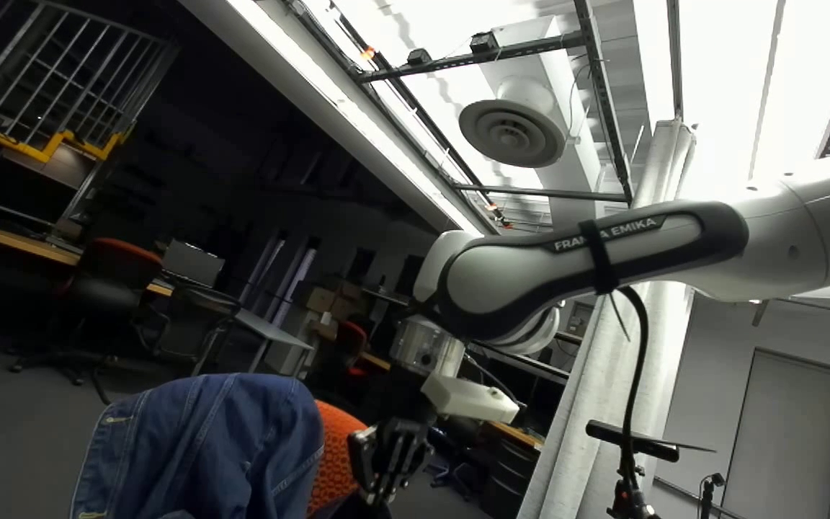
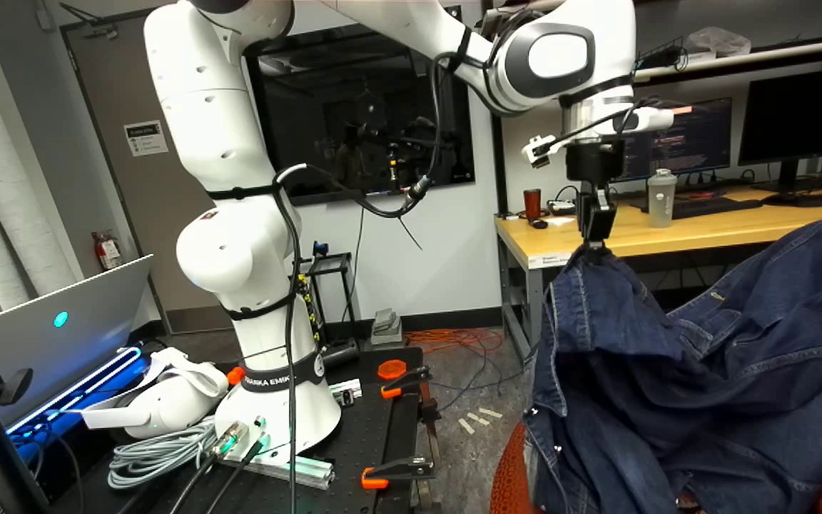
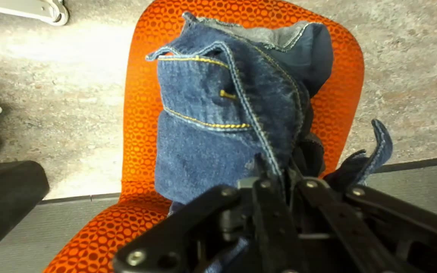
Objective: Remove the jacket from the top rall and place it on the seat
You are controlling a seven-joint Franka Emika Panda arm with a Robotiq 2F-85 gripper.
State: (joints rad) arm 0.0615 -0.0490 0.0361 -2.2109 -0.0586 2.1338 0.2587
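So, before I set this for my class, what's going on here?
A jointed white robot arm is handling a pale-seamed blue denim jacket. Its black two-fingered pincer pinches one gathered part, while more of the jacket drapes over an orange, round-cornered, patterned fabric chair. The pincer has not let go.

A robotics lab, shown by its mounted robot arm, clamps and computer monitors.
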